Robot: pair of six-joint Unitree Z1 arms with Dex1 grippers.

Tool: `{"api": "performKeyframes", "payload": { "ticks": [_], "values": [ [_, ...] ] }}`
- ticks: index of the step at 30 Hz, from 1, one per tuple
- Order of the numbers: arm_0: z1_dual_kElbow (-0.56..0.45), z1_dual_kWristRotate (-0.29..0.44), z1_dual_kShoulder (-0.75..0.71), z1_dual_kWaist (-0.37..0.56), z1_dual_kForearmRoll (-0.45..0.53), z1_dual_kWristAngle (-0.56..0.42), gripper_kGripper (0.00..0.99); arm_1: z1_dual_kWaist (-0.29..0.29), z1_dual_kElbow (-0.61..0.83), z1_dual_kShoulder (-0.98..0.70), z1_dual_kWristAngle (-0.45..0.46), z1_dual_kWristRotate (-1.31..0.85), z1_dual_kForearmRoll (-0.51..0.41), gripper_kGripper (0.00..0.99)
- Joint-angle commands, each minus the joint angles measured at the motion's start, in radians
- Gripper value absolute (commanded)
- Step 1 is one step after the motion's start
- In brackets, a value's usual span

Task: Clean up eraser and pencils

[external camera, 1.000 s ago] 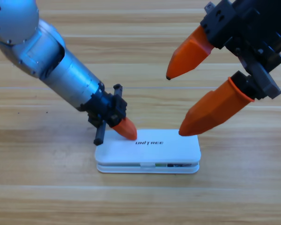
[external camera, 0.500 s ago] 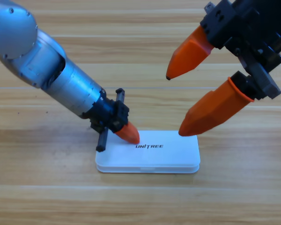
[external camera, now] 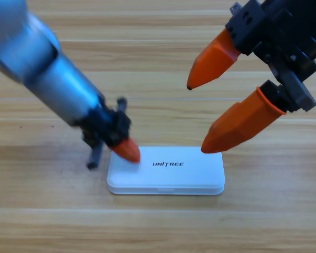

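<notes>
1. Your left gripper (external camera: 127, 151) has slid off toward the case's left end. A second ago its orange tip pressed on the lid further in, beside the printed lettering; now it sits at the lid's upper left corner, and the arm behind it is blurred, so it looks to be moving away.

2. The white case (external camera: 166, 179) has changed with it. A second ago a gap showed along the front edge, with something green and dark visible inside; half a second ago that gap was gone, and now the lid lies flat on the base. Judge this as the closing press done.

3. Only one orange tip of your left gripper shows, and its jaws are together. It carries nothing you can see.

4. Your right gripper (external camera: 196, 118) waits above and to the right of the case, jaws spread wide and empty, its lower tip hanging just over the lid's right end. It has not moved.

5. The eraser and the pencils are not in view. They are most likely inside the shut case, below your left tip; which way they point cannot be read.

6. The case's long axis runs left to right across the wooden table (external camera: 158, 232), crosswise to your left arm's reach.
</notes>
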Motion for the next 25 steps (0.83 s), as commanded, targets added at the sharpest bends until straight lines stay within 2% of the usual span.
{"api": "performKeyframes", "payload": {
  "ticks": [1, 2, 3, 6, 10, 15, 25],
  "values": [
    [-0.079, -0.058, -0.277, -0.055, 0.167, 0.079, 0.900, 0.025, 0.030, 0.009, 0.020, 0.005, -0.033, 0.959],
    [-0.071, -0.084, -0.318, -0.074, 0.175, 0.080, 0.969, 0.025, 0.030, 0.009, 0.020, 0.005, -0.033, 0.959],
    [-0.071, -0.110, -0.349, -0.101, 0.188, 0.086, 0.989, 0.025, 0.030, 0.009, 0.020, 0.005, -0.033, 0.959],
    [-0.073, -0.164, -0.407, -0.177, 0.225, 0.122, 0.990, 0.025, 0.030, 0.009, 0.020, 0.005, -0.033, 0.959],
    [-0.071, -0.202, -0.417, -0.232, 0.251, 0.131, 0.990, 0.025, 0.030, 0.010, 0.020, 0.005, -0.033, 0.959],
    [-0.065, -0.247, -0.417, -0.259, 0.271, 0.137, 0.990, 0.025, 0.030, 0.013, 0.020, 0.005, -0.033, 0.959],
    [-0.058, -0.273, -0.417, -0.259, 0.273, 0.139, 0.990, 0.025, 0.029, 0.016, 0.020, 0.005, -0.033, 0.959]
  ]
}}
